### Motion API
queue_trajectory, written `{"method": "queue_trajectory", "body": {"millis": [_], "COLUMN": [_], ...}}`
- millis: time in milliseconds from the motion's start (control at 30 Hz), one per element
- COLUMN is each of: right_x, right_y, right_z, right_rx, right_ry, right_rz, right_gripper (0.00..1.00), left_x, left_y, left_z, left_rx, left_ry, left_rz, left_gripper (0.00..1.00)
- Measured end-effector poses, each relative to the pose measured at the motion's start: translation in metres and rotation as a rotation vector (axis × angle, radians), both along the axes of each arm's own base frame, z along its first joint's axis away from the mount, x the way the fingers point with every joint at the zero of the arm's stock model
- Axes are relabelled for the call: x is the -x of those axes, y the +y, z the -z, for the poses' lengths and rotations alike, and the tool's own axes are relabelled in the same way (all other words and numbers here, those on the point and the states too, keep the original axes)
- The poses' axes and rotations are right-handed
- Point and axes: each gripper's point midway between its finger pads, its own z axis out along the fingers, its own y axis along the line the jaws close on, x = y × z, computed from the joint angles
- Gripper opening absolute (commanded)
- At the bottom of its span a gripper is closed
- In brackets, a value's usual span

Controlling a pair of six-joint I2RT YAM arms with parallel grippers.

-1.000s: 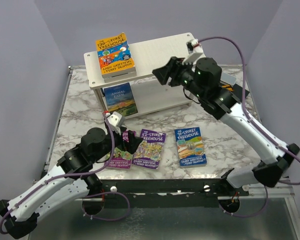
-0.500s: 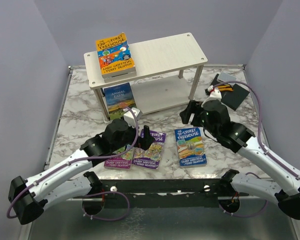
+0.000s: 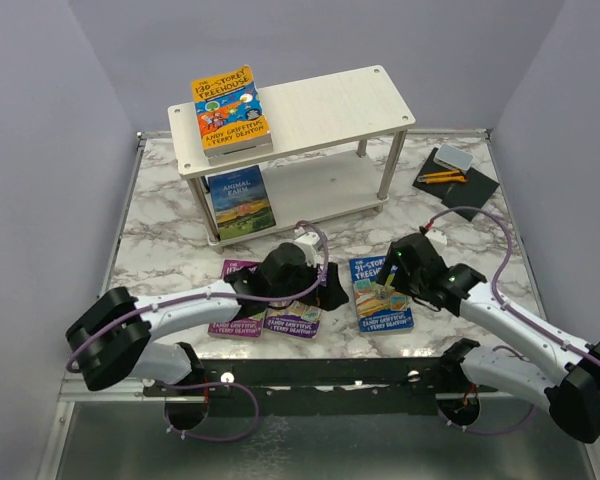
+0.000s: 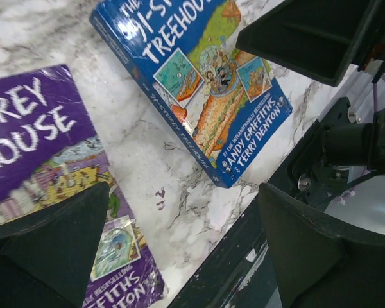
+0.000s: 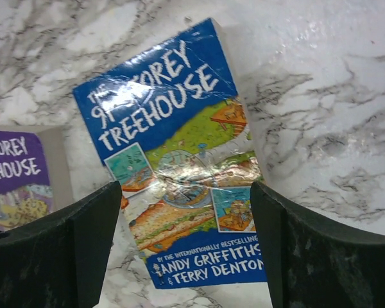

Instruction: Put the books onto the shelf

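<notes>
Now both pairs of jaws stand wide apart above books lying flat on the marble surface (image 5: 321, 96).
The blue Treehouse book (image 5: 179, 167) lies framed between the right jaws, not gripped. The left jaws hold nothing, and the purple Treehouse book (image 4: 45, 147) runs under one of them. Well beyond both pairs, the shelf (image 3: 310, 110) carries an orange book (image 3: 230, 112) on its top board.

Pretty clearly a robotics lab booth: plain lilac walls (image 3: 40, 120) are boxing in a marble-look table (image 3: 170, 240), with cabled robot arms (image 3: 180, 305) sitting bolted along its front rail (image 3: 330, 372).
</notes>
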Motion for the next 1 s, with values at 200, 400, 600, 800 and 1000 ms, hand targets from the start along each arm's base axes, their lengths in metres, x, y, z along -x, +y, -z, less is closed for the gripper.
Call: {"method": "queue_trajectory", "body": {"millis": [200,400,600,800,1000], "right_x": [0.009,0.016,0.031,0.034,0.037], "right_y": [-0.017,-0.029,-0.028,-0.024,-0.019], "right_z": [0.026,0.039,0.058,0.063,0.065], "right_rx": [-0.002,0.001,-0.016,-0.054,-0.109], "right_ry": [0.072,0.113,0.171,0.177,0.172], "right_rz": [0.080,0.131,0.119,0.114,0.119], "right_gripper": [0.87,0.87,0.82,0.71,0.48], "left_x": [0.007,-0.001,-0.011,-0.019,-0.025], "left_y": [-0.023,-0.036,-0.050,-0.065,-0.074], "left_z": [0.039,0.051,0.061,0.067,0.069], "left_rx": [-0.037,-0.017,-0.005,0.009,0.026], "left_ry": [0.105,0.151,0.178,0.199,0.196], "left_rz": [-0.001,-0.048,-0.079,-0.095,-0.113], "left_gripper": [0.99,0.99,0.99,0.99,0.99]}}
